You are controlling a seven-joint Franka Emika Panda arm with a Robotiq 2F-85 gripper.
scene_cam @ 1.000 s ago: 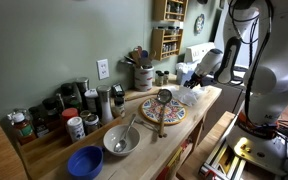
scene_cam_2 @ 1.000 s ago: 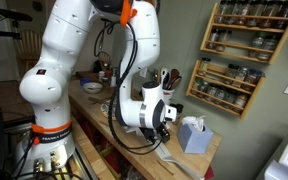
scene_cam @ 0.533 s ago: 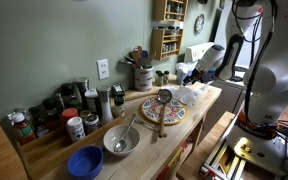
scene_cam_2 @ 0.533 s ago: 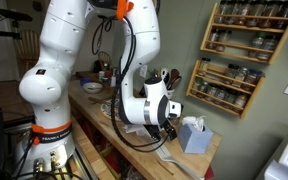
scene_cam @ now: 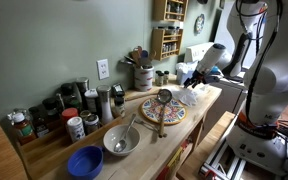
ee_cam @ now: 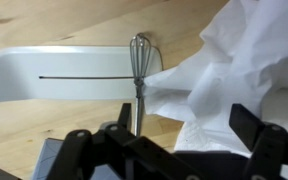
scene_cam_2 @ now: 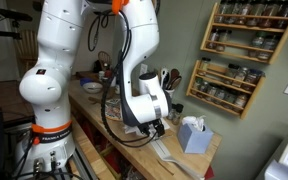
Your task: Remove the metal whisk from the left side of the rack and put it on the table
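Note:
The metal whisk (ee_cam: pixel 140 62) lies flat on the pale wooden table (ee_cam: pixel 44 125), its wire head resting across a white slotted utensil (ee_cam: pixel 44 78) and its handle pointing toward me. My gripper (ee_cam: pixel 189 128) hovers above it, open and empty, with the handle near my left finger. The gripper also shows in both exterior views (scene_cam: pixel 190 79) (scene_cam_2: pixel 158 125), just above the table (scene_cam: pixel 189 118) (scene_cam_2: pixel 134 138). The brown wooden rack (scene_cam: pixel 167 42) (scene_cam_2: pixel 227 84) with small jars hangs on the wall behind. The whisk is too small to make out in the exterior views.
Crumpled white tissue (ee_cam: pixel 224 70) from a tissue box (scene_cam_2: pixel 192 134) lies just right of the whisk. A patterned plate with a ladle (scene_cam: pixel 162 110), a white bowl (scene_cam: pixel 121 141), a blue bowl (scene_cam: pixel 84 162), a utensil crock (scene_cam: pixel 142 75) and several jars (scene_cam: pixel 54 108) stand along the table.
My gripper has drawn up and back a little from the table near the tissue box. The whisk stays on the table.

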